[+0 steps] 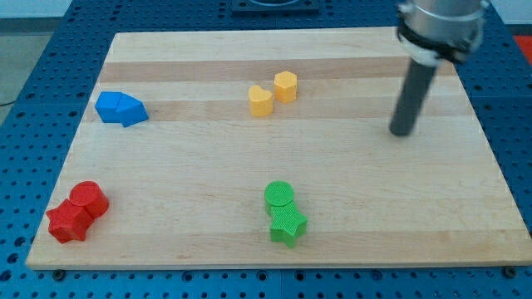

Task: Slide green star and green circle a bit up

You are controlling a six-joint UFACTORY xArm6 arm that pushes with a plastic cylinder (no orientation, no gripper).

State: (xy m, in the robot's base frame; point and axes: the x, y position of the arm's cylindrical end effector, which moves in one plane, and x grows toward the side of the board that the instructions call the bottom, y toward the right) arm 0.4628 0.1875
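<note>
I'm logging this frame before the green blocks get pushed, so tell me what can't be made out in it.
- Arm above my tip: cut off by the view's top edge and motion-blurred.
- Blue blocks: pressed together; the seam and each shape are unclear.
- Red blocks: touching; shapes are hard to tell.
- Green star: the green circle touches it; any gap can't be judged.

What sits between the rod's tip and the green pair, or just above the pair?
Nothing visible. My tip is up-right of the green circle and green star, bare board between. Above them the board is bare until the yellow blocks.
</note>
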